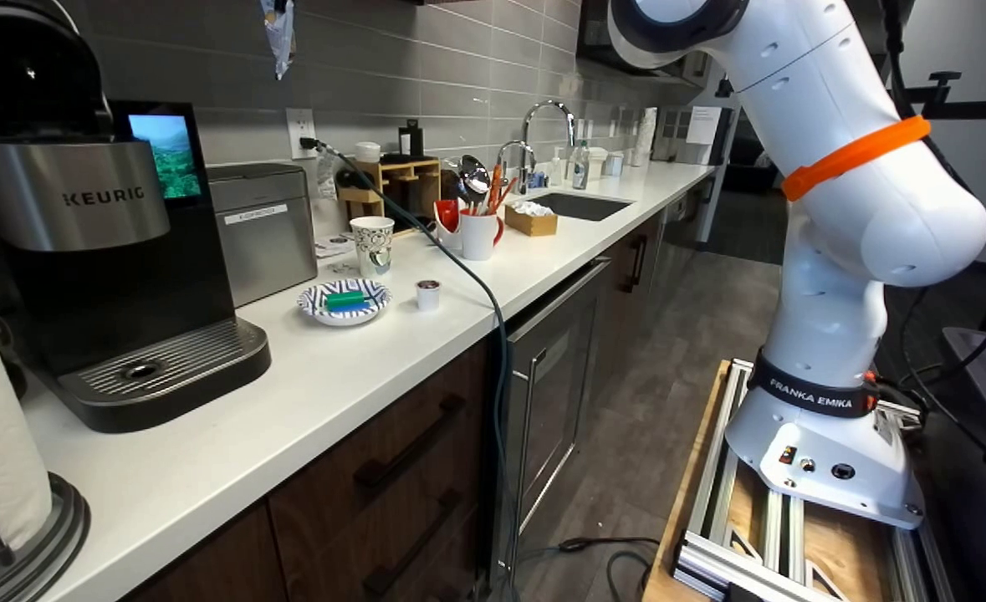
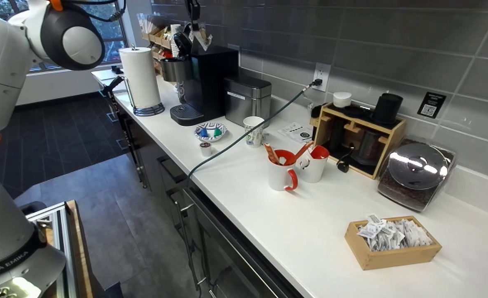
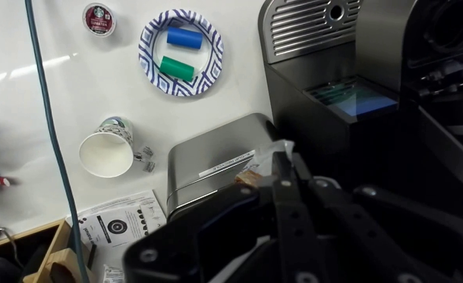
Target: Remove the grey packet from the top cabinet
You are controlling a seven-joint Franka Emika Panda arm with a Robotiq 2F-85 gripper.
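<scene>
The wrist view showed the end effector (image 3: 291, 159) pinching the crinkled grey packet (image 3: 266, 157), which hung from it in the second exterior view. Its thin film looked light, limp and slippery, the contents perhaps crushable; a firm hold near the upper edge seemed best. Below the end effector, the worktop (image 3: 239, 92) carried the Keurig coffee maker (image 1: 106, 205) and K-Cup recycling bin (image 3: 215, 149).

You have: patterned plate (image 3: 188, 55); on it, blue cylinder (image 3: 184, 37) and green cylinder (image 3: 176, 69), lying apart; just beside it, coffee pod (image 3: 99, 19); near it, paper cup (image 3: 107, 153), Keurig coffee machine (image 1: 83, 205); well apart from it, wooden box (image 2: 401, 257) of sachets (image 2: 393, 236).
</scene>
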